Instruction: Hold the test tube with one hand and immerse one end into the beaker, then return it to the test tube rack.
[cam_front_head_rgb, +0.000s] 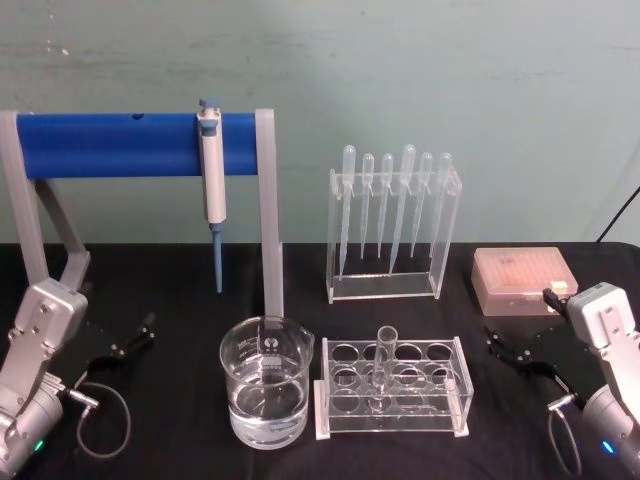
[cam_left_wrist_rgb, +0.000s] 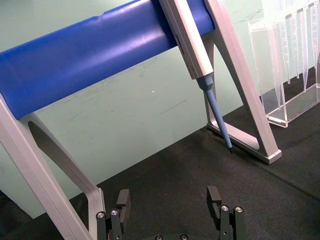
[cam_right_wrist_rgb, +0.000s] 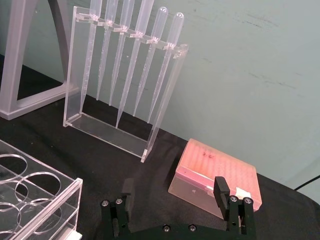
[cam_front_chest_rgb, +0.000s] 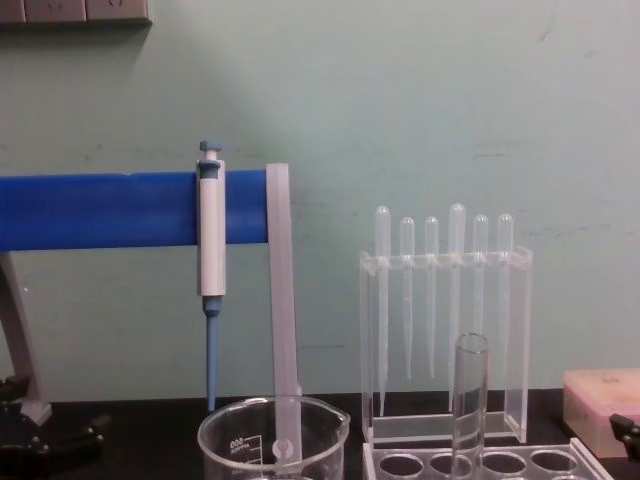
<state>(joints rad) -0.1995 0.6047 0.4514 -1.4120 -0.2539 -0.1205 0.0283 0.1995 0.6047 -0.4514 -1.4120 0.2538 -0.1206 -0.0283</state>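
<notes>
The test tube (cam_front_head_rgb: 385, 362) stands upright in a clear rack (cam_front_head_rgb: 455, 412) at the table's centre, its open rim up; from the chest its upper part (cam_front_chest_rgb: 470, 398) rises above the rack. Just left of the rack is the beaker (cam_front_head_rgb: 266, 388), partly filled with clear liquid, and its rim (cam_front_chest_rgb: 272, 432) appears low in the chest view. My left gripper (cam_front_head_rgb: 135, 338) rests open at the left side of the table, well away from both. My right gripper (cam_front_head_rgb: 507, 345) rests open at the right, beyond the rack's end. Both wrist views show spread fingers, left (cam_left_wrist_rgb: 169, 200) and right (cam_right_wrist_rgb: 174, 192), holding nothing.
A grey stand with a blue bar (cam_front_head_rgb: 110, 145) spans the back left, and a blue-and-white pipettor (cam_front_head_rgb: 213, 180) hangs from it. A clear holder with several pipettes (cam_front_head_rgb: 392, 225) stands behind the rack. A pink box (cam_front_head_rgb: 523, 280) lies at the back right.
</notes>
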